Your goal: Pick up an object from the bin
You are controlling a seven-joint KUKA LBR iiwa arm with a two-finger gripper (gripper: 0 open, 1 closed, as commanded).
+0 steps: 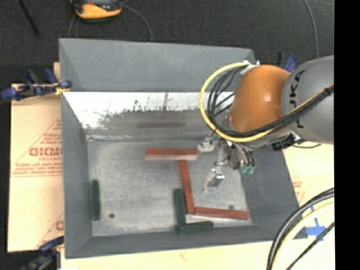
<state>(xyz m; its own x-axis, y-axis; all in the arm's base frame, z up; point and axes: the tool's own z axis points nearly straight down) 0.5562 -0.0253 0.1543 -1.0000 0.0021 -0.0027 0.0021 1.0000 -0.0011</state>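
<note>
- We see the bin as a grey metal tray with sloped walls and a flat floor; six slim bars lie flat on that floor, three red and three green.
- The arm comes in from the right, and its orange cover hangs over the bin's right half.
- The fingers hang below the cover, over bare floor just right of the middle red bar; we cannot tell whether they are open or closed.
- The middle red bar is the thing nearest the fingers. It is long, thin, square-edged and brick red. Its long axis runs from the far wall toward the near wall, with the near end leaning slightly to the right.
- The far red bar lies crosswise, with its long axis left to right. Its right end sits just above the middle red bar's far end.
- The near red bar also lies left to right. Its left end meets the middle red bar's near end, and its right end dips slightly toward the near wall.
- We count one green bar close along the left of the middle red bar's near half, roughly parallel to it.
- A low green bar lies crosswise at the foot of the near wall.
- The left green bar lies well apart by the left wall, pointing far to near.
</note>
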